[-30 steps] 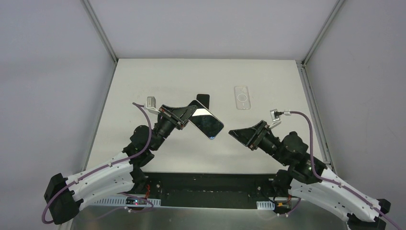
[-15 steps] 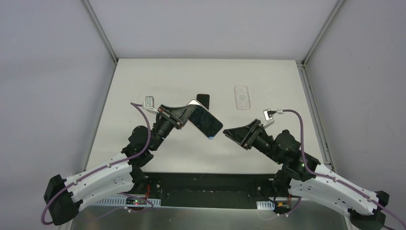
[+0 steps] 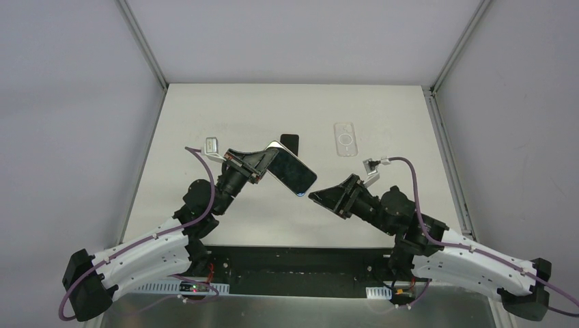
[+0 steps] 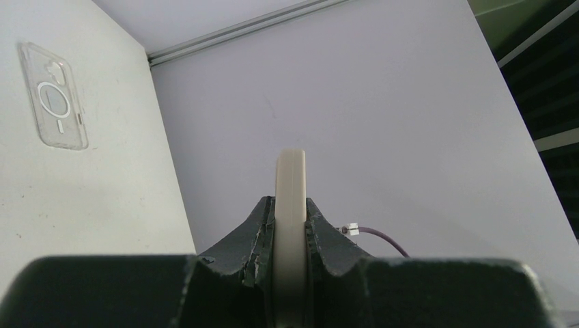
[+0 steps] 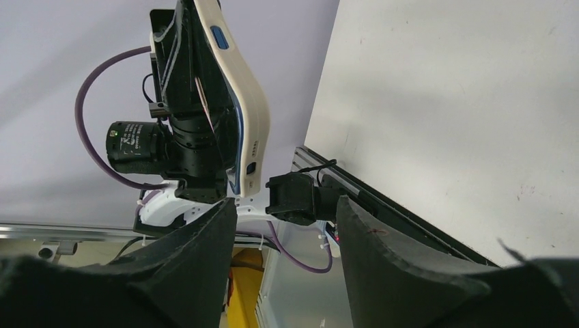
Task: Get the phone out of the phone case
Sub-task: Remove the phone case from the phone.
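Two hands are hovering above the white worktop [image 3: 225, 116]: the left hand [image 3: 267, 161] is clamping the cased phone [image 3: 295, 175], tilted; the right hand [image 3: 319, 193] is gaping empty just beside it. Only the right wrist view is showing its blue side button [image 5: 220, 37]. Farther back, a clear case [image 3: 345, 139] is lying flat.

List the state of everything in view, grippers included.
Phone in cream case: held off the table, tilted, case still on.
Left gripper: shut on that phone.
Right gripper: open, near phone's free end, holding nothing.
Clear plastic phone case: empty, flat on table.
Black flat rectangle: lying on table, partly hidden.
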### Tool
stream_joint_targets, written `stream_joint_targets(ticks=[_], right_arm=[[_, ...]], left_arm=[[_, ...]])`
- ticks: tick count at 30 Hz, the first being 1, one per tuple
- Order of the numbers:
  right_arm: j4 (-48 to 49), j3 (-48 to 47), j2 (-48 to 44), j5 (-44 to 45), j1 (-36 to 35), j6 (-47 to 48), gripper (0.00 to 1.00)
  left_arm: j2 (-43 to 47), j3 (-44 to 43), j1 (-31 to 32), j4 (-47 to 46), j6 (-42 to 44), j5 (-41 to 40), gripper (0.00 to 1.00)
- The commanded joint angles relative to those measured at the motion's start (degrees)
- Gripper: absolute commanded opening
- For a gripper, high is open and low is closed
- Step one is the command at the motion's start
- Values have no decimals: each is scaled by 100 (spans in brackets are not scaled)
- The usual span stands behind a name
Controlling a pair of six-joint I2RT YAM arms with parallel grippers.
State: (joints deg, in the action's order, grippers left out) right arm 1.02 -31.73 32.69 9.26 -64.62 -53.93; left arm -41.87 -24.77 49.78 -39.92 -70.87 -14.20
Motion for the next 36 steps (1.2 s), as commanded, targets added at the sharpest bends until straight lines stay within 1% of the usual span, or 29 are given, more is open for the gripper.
stream_joint_targets(ticks=[1, 5, 10, 17, 25, 29, 36], right_arm=[[38, -180, 43, 287, -147, 222, 59], [6, -300, 229, 203, -239, 276, 59], [-218, -501, 411, 392, -443, 347, 55], [-157, -598, 584, 524, -609, 245, 55], [-128, -492, 517, 820, -631, 121, 53], [239, -364, 413, 924, -630, 39, 51], [325, -342, 400, 944, -631, -7, 51]], left_arm=[[197, -181, -26, -517, 29, -198, 0], [260, -104, -21, -500, 38, -304, 0], [314, -63, -22, -465, 73, -360, 0], [334, -71, -23, -379, 91, -382, 0], [300, -85, -26, -332, 71, -401, 0], [272, -132, -21, -316, 82, -357, 0], [240, -181, -21, -299, 73, -314, 0]])
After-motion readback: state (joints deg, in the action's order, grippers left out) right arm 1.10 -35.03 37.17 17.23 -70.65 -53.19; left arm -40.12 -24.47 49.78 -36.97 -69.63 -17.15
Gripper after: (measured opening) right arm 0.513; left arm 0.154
